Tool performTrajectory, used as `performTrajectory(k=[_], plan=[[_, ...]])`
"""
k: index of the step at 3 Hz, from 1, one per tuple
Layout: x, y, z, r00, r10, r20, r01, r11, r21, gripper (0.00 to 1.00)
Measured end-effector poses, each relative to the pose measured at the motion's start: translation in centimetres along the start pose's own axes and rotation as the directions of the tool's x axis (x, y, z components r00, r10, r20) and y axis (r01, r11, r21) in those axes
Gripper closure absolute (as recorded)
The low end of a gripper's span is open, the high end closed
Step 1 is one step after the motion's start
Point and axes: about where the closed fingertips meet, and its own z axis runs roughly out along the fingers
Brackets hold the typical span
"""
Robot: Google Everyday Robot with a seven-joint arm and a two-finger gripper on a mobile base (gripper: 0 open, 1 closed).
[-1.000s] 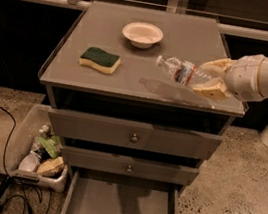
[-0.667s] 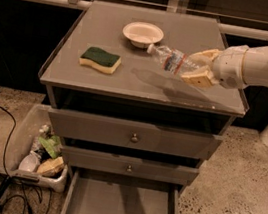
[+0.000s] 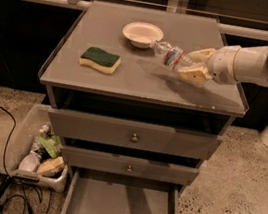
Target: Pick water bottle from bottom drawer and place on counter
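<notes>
The water bottle (image 3: 171,56) is clear with a white cap and a red-and-blue label. It lies tilted in the air just above the counter (image 3: 128,80), cap end toward the white bowl. My gripper (image 3: 195,64) comes in from the right and is shut on the bottle's base end, its tan fingers (image 3: 196,74) around it. The bottom drawer (image 3: 120,208) stands pulled open at the foot of the cabinet, its grey floor bare.
A white bowl (image 3: 142,33) sits at the counter's back middle, just left of the bottle's cap. A green-and-yellow sponge (image 3: 100,59) lies on the left. Two shut drawer fronts with knobs (image 3: 133,138) sit below. A bin of clutter (image 3: 40,157) stands on the floor left.
My gripper has carried the bottle left and toward the back of the counter, closer to the bowl. The sponge and bowl have not moved.
</notes>
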Motion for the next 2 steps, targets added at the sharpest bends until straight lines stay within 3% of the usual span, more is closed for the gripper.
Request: performTrajectory(k=[1,2], plan=[[1.88,-1.88,-0.54,0.999,0.021,-0.043,-0.019,0.9980,0.061,1.00],[2.07,-2.03,-0.58,0.999,0.023,-0.047,-0.020,0.9977,0.066,0.83]])
